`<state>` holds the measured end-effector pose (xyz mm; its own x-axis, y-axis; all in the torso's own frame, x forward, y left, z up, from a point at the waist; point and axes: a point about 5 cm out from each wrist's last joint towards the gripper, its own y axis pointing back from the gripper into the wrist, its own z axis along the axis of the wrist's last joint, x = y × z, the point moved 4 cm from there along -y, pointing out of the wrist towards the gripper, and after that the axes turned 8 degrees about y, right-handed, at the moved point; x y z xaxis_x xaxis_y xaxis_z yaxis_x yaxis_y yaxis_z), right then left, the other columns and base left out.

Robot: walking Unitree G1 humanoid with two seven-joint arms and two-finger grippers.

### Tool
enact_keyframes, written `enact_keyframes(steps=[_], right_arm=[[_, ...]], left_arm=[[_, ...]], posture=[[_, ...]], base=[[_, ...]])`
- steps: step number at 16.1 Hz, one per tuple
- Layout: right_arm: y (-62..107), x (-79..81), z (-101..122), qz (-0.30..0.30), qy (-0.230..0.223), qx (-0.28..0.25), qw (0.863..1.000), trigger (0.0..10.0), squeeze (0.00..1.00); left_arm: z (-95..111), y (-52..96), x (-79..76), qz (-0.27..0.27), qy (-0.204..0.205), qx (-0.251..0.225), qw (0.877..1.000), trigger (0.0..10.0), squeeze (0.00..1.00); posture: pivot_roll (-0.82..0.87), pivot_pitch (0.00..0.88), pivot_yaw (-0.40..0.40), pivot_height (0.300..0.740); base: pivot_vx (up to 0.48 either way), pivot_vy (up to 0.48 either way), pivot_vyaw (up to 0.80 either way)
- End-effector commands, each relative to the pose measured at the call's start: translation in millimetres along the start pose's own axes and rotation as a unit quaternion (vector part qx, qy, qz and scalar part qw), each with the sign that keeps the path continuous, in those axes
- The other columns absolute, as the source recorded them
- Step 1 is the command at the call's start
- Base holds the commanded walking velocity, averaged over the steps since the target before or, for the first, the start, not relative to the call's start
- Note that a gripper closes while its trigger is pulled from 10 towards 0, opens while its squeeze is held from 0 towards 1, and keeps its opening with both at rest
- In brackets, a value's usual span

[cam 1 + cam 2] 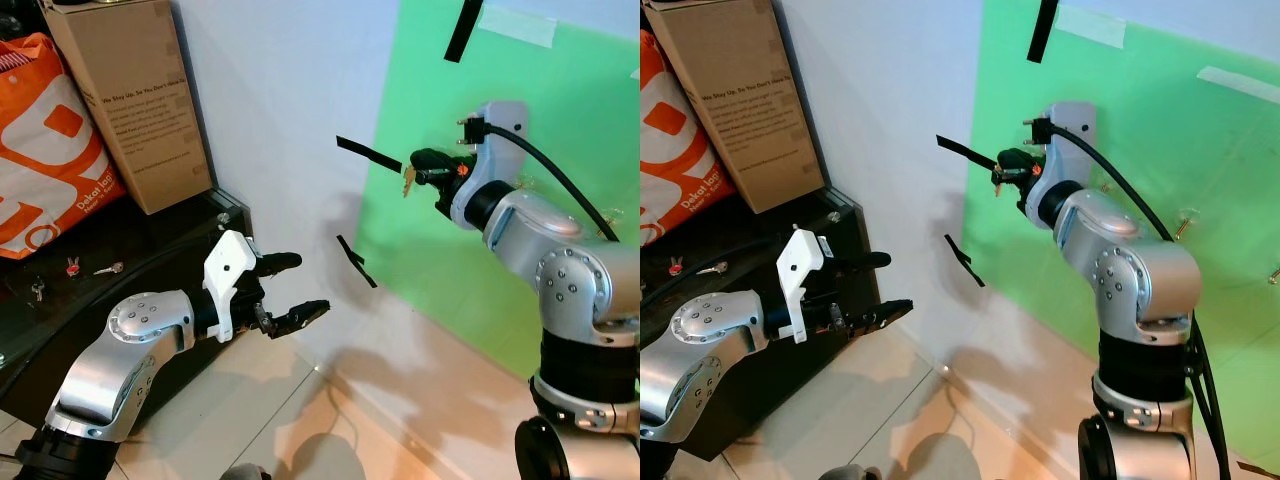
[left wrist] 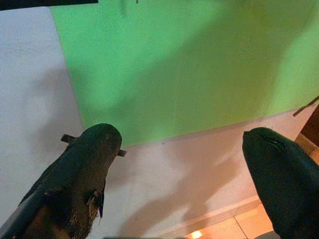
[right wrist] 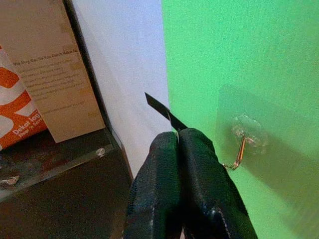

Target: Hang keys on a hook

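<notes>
The left gripper is nearest, held low beside the green sheet with its fingers wide apart and nothing between them; it looks parked there to stay clear of the other arm. The right gripper is raised against the sheet's left edge, fingers pressed together on the key, which hangs just below the tips. That pinch leaves the key free to swing onto a hook, I judge. In the right wrist view the hook sits on a clear pad stuck to the sheet, just beside the fingertips and not yet touched. Other keys lie on the dark cabinet, well left of the sheet, below the box and orange bag.
</notes>
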<state>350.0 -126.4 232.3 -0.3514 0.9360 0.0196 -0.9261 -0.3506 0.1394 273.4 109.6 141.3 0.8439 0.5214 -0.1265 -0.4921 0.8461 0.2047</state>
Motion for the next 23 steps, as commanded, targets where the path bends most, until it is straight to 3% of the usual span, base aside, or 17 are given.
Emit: enact_keyframes(steps=[1,23], right_arm=[[2.3,1.0,2,-0.002,0.004,-0.006,1.0,10.0,0.0],[0.2,13.7,4,0.021,0.016,-0.006,1.0,10.0,0.0]], left_arm=[[6,1.6,-1.8,-0.004,-0.011,-0.003,1.0,10.0,0.0],[3,3.7,-3.4,-0.002,-0.003,-0.005,1.0,10.0,0.0]], posture=[[-0.01,0.0,0.007,0.74],[0.0,0.0,-0.007,0.74]], base=[[0.0,0.0,0.0],[0.0,0.0,0.0]])
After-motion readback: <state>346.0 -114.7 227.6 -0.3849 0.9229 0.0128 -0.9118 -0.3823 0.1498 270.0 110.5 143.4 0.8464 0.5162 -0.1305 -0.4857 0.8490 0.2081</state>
